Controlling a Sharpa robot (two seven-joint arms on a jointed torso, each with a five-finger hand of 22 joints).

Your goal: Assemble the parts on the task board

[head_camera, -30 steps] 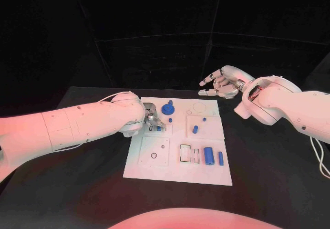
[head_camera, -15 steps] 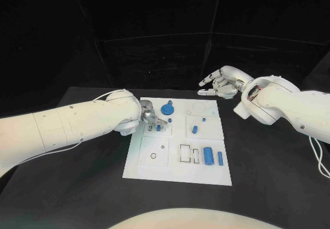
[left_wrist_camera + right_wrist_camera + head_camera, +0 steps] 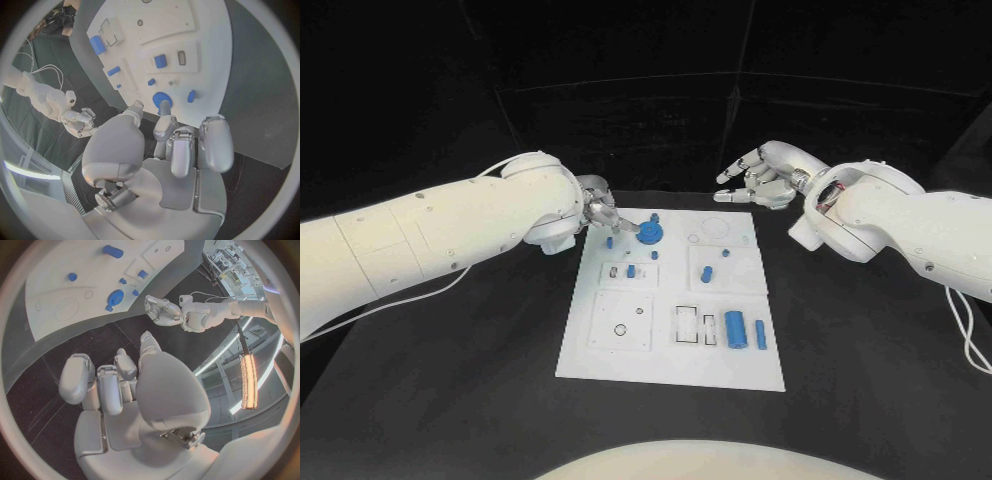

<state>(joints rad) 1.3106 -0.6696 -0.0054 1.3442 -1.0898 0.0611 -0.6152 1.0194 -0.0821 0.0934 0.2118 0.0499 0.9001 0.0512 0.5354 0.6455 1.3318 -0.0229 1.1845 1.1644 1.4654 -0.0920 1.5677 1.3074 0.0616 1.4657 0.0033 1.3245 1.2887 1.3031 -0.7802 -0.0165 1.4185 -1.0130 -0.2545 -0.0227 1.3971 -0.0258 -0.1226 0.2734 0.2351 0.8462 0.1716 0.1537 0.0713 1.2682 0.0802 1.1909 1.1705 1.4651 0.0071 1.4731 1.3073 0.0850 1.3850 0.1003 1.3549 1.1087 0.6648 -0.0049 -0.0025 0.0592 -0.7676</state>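
Lifting away toward the far left corner of the task board (image 3: 668,345), the left hand (image 3: 600,216) has left a small blue part (image 3: 632,270) seated in its recess; its curled fingers hold nothing. The round blue knob (image 3: 653,233) lies just beside it. The right hand (image 3: 764,178) hovers beyond the far edge, fingers loosely curled, empty.

The right hand (image 3: 119,385) hangs over the black table (image 3: 81,347), its fingers loosely bent and holding nothing. Beyond the fingers lies the white task board (image 3: 75,285) with a round blue part (image 3: 115,296) and several smaller blue pieces. The left hand (image 3: 164,310) hovers at the board's edge.
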